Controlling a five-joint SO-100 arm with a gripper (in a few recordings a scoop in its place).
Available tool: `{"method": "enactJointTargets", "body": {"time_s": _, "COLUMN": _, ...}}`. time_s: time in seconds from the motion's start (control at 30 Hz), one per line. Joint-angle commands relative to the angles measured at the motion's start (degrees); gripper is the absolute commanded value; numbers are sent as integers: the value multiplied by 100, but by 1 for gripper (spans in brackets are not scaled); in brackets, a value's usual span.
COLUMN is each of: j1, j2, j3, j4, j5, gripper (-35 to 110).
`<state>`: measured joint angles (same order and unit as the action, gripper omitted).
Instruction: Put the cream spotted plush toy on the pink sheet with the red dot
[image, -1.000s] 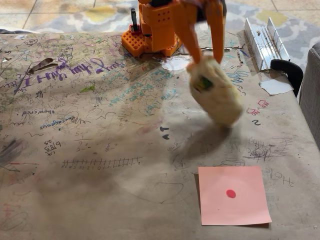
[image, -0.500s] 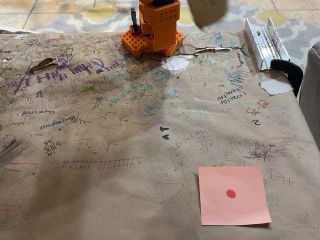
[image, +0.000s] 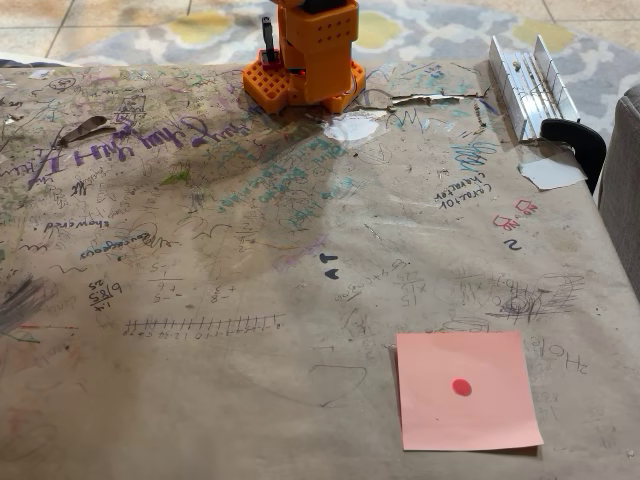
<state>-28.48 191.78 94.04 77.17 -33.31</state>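
Lower right of the frame, the flat square pink sheet with the red dot (image: 468, 390) lies bare on the scribbled brown-paper bench (image: 200, 300). Orange blocky arm base (image: 305, 55) stands top centre; ribbed metal rail (image: 530, 80) upper right. The end effector's state cannot be told.

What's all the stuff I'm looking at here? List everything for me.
pink sheet: one, salmon pink, red dot near its centre, flat on the table at lower right.
white paper scrap: one, white, right edge.
metal rail: one, silver, upper right.
black clamp: one, black, right edge beside the scrap.
table cover: one, brown paper, scribbled with pen and marker.
patterned rug: one, grey and yellow, on the floor behind the table.
robot base: one, orange, top centre on the table's far edge.
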Motion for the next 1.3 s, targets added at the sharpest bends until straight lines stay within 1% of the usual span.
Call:
{"method": "enactJointTargets", "body": {"time_s": 0.0, "j1": -53, "j2": 70, "j3": -290, "j4": -237, "j5": -35, "gripper": 0}}
{"method": "enactJointTargets", "body": {"time_s": 0.73, "j1": -167, "j2": 149, "j3": -562, "j4": -176, "j5": -79, "gripper": 0}}
{"method": "enactJointTargets", "body": {"time_s": 0.87, "j1": -79, "j2": -105, "j3": -316, "j4": -457, "j5": -35, "gripper": 0}}
{"method": "enactJointTargets", "body": {"time_s": 0.93, "j1": 123, "j2": -765, "j3": -202, "j4": -940, "j5": 114, "gripper": 0}}
{"method": "enactJointTargets", "body": {"time_s": 1.0, "j1": 510, "j2": -1793, "j3": -158, "j4": -1591, "j5": 387, "gripper": 0}}
{"method": "enactJointTargets", "body": {"time_s": 1.1, "j1": 1371, "j2": -4298, "j3": -747, "j4": -2874, "j5": 1063, "gripper": 0}}
{"method": "enactJointTargets", "body": {"time_s": 1.13, "j1": 1424, "j2": -5335, "j3": -1354, "j4": -2988, "j5": 1099, "gripper": 0}}
{"method": "enactJointTargets", "body": {"time_s": 1.2, "j1": 1600, "j2": -7102, "j3": -2707, "j4": -2646, "j5": 958, "gripper": 0}}
{"method": "enactJointTargets", "body": {"time_s": 1.23, "j1": 1679, "j2": -7620, "j3": -3032, "j4": -2514, "j5": 809, "gripper": 0}}
{"method": "enactJointTargets", "body": {"time_s": 1.27, "j1": 1723, "j2": -7857, "j3": -3006, "j4": -2487, "j5": 545, "gripper": 0}}
